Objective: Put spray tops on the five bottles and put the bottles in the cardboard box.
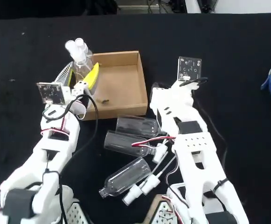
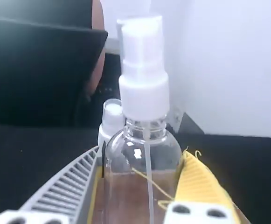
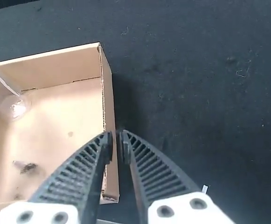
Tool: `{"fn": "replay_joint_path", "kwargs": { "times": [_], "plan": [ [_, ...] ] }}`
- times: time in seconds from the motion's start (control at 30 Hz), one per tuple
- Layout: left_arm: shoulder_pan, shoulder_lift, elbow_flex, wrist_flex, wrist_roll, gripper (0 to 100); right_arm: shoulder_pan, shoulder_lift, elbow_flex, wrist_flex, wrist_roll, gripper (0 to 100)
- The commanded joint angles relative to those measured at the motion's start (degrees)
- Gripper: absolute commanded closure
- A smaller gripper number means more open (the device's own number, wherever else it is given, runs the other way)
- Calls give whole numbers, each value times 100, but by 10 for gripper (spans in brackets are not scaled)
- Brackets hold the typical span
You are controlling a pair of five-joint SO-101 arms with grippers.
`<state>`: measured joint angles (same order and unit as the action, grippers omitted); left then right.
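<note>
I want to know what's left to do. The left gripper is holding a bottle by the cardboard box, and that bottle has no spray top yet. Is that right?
Not quite. The bottle in the left gripper already has a white spray top on it, as the left wrist view shows. The rest is right: the gripper holds it by the cardboard box.
</note>
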<state>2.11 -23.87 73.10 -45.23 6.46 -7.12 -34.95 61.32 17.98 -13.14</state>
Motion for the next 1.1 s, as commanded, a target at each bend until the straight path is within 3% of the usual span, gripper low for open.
{"fn": "replay_joint_path", "kwargs": {
  "times": [0.0, 0.2, 0.33, 0.77, 1.07],
  "plan": [
    [-84, 527, -198, -958, 70, 971, 97, -84, -48, -158, -35, 983],
    [-84, 1222, -286, -1644, 35, 970, 97, -84, -48, -158, -35, 983],
    [-84, 1618, -470, -1679, -290, 970, 97, -84, -48, -158, -35, 983],
    [-145, 2426, -989, -1705, -281, 971, 97, -84, -48, -158, -35, 983],
    [-145, 3349, -989, -3147, -325, 970, 97, -84, -48, -158, -35, 983]
  ]
}}
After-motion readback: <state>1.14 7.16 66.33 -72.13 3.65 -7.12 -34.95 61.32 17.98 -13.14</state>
